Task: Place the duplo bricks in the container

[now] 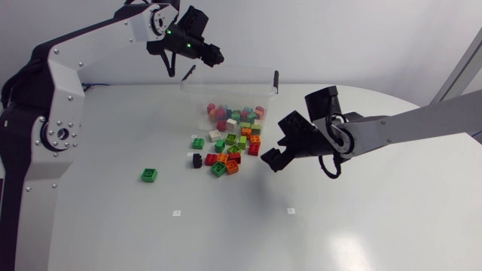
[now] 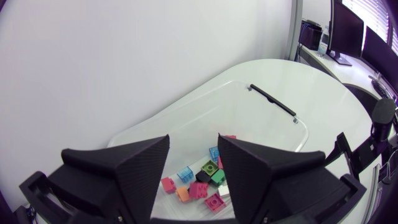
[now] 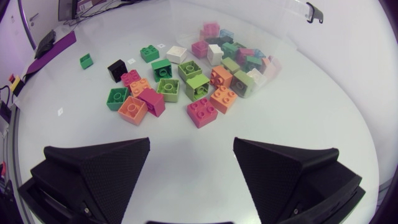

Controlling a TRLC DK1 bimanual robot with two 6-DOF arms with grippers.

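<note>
Mostly the duplo bricks (image 1: pixel 230 150), red, orange, green, pink, white and one black, lie heaped on the white table (image 1: pixel 361 226) just before the clear container (image 1: pixel 263 84). More are seemingly inside it, and one green brick (image 1: pixel 149 175) sits well apart. Over the container hangs the left claw (image 2: pixel 194 155), near the heap the right claw (image 3: pixel 191 162), both with fingers apart and empty.

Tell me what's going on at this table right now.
Two robot arms are moving duplo bricks into a clear container. The left gripper hangs open and empty above the container, which holds several bricks. The right gripper, also open and empty, hovers beside the loose pile on the table in front of the container. One green brick lies apart from the pile.
</note>
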